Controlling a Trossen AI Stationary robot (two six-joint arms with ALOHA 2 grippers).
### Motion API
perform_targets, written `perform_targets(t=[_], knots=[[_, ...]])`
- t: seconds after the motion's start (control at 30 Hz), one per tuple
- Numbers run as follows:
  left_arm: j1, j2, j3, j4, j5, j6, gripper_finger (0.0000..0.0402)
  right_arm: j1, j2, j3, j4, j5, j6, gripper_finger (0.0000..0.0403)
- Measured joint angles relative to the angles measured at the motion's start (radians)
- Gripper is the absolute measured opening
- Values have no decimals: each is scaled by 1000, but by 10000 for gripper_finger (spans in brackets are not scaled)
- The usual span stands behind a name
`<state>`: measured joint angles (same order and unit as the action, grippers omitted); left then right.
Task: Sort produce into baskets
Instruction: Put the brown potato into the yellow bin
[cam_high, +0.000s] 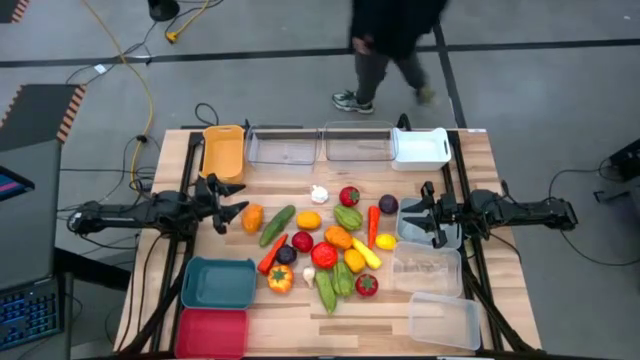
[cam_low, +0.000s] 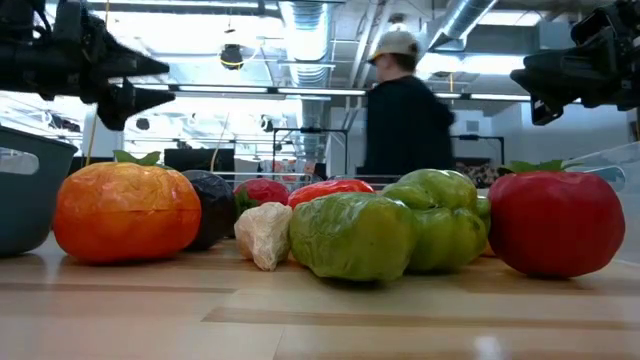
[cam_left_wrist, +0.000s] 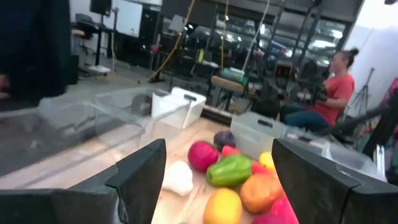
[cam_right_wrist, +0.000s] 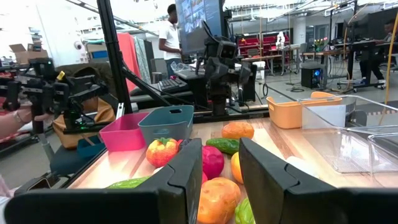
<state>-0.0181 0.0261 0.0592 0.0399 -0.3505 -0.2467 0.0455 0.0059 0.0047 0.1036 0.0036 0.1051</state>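
Pale, smooth wooden table (cam_high: 290, 325) with visible grain; glossy plastic toy produce (cam_high: 330, 245); clear and coloured plastic bins (cam_high: 285, 148).

A grey concrete floor (cam_high: 560, 120) surrounds the wooden table (cam_high: 290, 320), crossed by dark tape lines; a yellow cable (cam_high: 140, 75) trails past the table's far left corner; a person (cam_high: 390, 50) walks beyond the far edge; overhead, exposed ducts (cam_low: 310, 25) and bright strip lights; a seated person (cam_left_wrist: 326, 99) among workstations.

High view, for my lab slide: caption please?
Toy produce heaped mid-table, bins around it; left end effector open beside an orange fruit, right arm waiting.
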Motion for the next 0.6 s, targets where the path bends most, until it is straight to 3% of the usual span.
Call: perform_targets(t=[0.3, 0.6], knots=[[0, 61, 127, -87, -86, -1, 281, 0, 0, 0, 0, 0, 0, 134], [0, 291, 363, -359, -153, -29, 281, 0, 0, 0, 0, 0, 0, 134]])
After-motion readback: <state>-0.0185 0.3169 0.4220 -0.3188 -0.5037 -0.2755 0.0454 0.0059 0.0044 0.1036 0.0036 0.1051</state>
